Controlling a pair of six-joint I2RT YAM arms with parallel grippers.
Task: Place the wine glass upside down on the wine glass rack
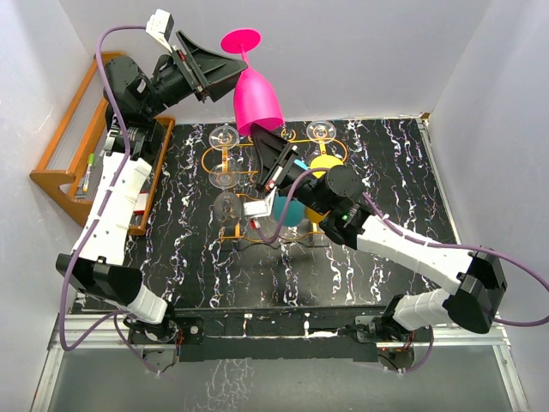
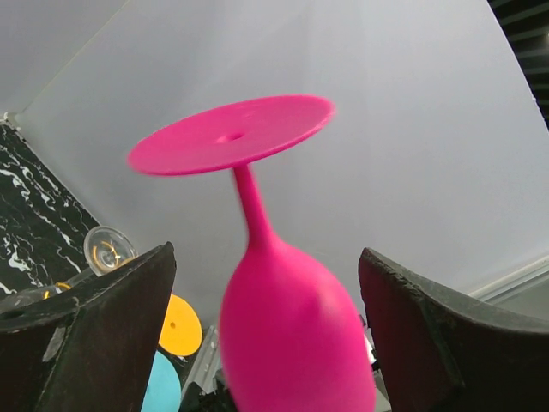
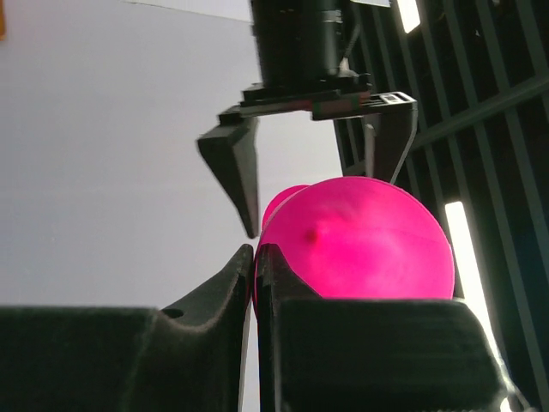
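The pink wine glass (image 1: 257,101) hangs in the air upside down, foot up, above the back of the orange wire rack (image 1: 208,160). My right gripper (image 1: 264,139) is shut on the rim of its bowl; in the right wrist view the fingers (image 3: 240,283) pinch the rim of the glass (image 3: 369,249). My left gripper (image 1: 214,70) is open beside the bowl. In the left wrist view the glass (image 2: 292,335) sits between the spread jaws of the left gripper (image 2: 266,253), with a gap on each side.
Clear glasses (image 1: 225,136), a yellow glass (image 1: 326,163) and a teal glass (image 1: 290,210) hang on the rack. A stepped wooden shelf (image 1: 60,163) stands at the left. White walls close in the back and sides of the black marbled table (image 1: 395,172).
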